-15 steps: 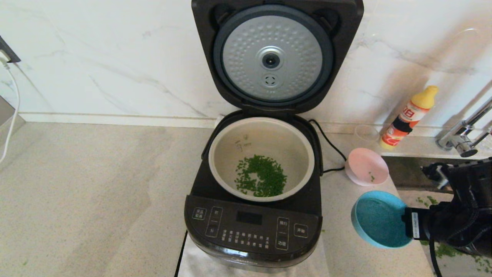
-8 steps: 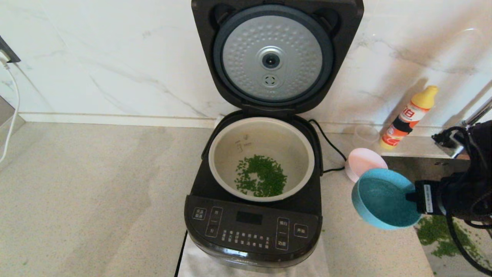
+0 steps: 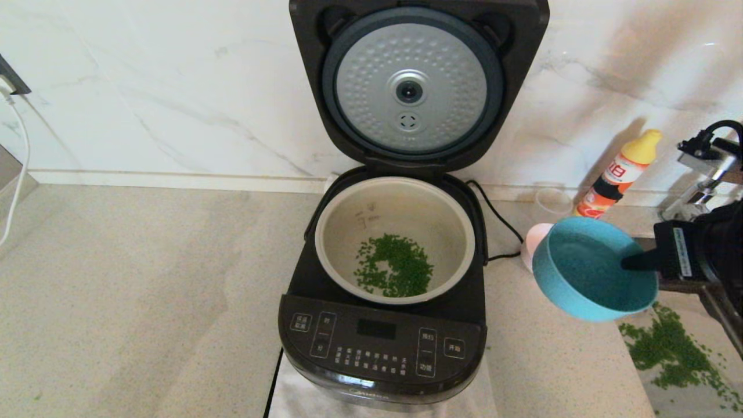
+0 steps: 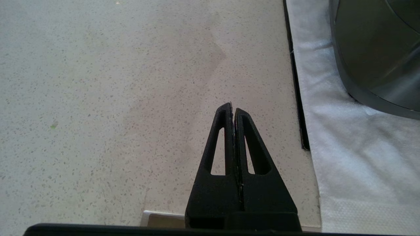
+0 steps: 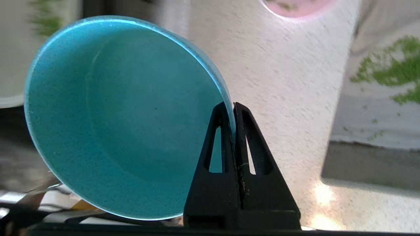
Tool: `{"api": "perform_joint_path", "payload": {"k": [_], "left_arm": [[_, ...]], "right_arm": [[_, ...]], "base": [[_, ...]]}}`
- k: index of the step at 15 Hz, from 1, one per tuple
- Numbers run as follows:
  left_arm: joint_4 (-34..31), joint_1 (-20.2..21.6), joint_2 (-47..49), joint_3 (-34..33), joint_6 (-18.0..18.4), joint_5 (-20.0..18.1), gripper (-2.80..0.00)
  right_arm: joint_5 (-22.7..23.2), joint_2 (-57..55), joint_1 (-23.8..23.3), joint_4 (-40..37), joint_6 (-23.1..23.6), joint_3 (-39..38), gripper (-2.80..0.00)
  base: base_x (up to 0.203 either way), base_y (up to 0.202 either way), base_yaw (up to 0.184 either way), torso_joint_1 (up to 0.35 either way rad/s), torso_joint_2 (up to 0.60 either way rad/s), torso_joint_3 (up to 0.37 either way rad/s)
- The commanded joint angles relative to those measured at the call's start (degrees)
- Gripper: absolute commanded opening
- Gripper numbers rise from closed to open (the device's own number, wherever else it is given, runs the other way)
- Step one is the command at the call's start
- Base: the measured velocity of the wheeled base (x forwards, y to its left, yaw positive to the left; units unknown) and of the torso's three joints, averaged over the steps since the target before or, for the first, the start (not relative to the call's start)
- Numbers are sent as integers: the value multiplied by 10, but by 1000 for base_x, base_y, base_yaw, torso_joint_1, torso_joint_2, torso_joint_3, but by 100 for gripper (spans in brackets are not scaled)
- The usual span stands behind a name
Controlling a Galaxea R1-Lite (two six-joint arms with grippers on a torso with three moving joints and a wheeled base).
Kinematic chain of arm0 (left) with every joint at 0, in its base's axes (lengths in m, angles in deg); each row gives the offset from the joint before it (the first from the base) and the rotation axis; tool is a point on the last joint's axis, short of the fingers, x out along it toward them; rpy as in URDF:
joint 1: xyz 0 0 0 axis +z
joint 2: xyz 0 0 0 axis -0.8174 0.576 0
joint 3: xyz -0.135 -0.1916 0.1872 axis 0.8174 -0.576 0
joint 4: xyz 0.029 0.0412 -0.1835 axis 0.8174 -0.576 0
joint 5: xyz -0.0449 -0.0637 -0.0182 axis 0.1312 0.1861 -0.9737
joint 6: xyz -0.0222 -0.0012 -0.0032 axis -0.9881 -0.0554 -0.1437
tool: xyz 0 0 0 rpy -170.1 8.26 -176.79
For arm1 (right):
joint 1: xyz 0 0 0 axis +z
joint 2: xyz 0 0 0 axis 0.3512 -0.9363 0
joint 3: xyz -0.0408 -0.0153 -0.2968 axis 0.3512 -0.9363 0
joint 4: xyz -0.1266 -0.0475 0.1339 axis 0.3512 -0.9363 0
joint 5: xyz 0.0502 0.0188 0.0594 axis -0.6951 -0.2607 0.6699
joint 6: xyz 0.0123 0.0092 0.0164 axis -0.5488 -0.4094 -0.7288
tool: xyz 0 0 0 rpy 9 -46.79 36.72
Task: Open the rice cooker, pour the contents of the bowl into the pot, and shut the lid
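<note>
Right gripper (image 5: pixel 233 108): pinching rim of blue bowl (image 3: pixel 592 270) of water, held aloft, tilted, right of rice cooker (image 3: pixel 383 342). Bowl: rigid, likely light, smooth; rim grip suits. Green bits (image 3: pixel 395 266) in pot (image 3: pixel 458 255). Lid (image 3: pixel 412 87) upright. Left gripper (image 4: pixel 233 109): pressed together, idle.

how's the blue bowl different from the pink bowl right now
The round teal-blue bowl is pinched at its rim by the right gripper and held tilted above the counter; the small pale-pink bowl sits on the speckled counter with nothing gripping it. The blue one shows fully and holds clear water; the pink one is mostly hidden behind it. Both are beside the glossy black rice cooker, on its right.
</note>
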Motion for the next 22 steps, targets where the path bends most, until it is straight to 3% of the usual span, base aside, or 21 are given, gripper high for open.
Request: {"api": "perform_joint_path", "payload": {"k": [1,6,10,14,22], "left_arm": [[0,0,1,1,0,0,-280],[0,0,1,0,0,0,-280],[0,0,1,0,0,0,-280],[0,0,1,0,0,0,-280],[0,0,1,1,0,0,-280]], "right_arm": [[-1,-22,20,-26,-4,58,-280],[-13,-92,76,-93,-7,200,-280],[-62,-151,141,-101,-20,265,-280],[-81,-208,160,-128,-31,353,-280],[-108,-254,190,-77,-32,361,-280]], "base": [[0,0,0,0,0,0],[0,0,0,0,0,0],[0,0,0,0,0,0],[0,0,0,0,0,0],[0,0,0,0,0,0]]}}
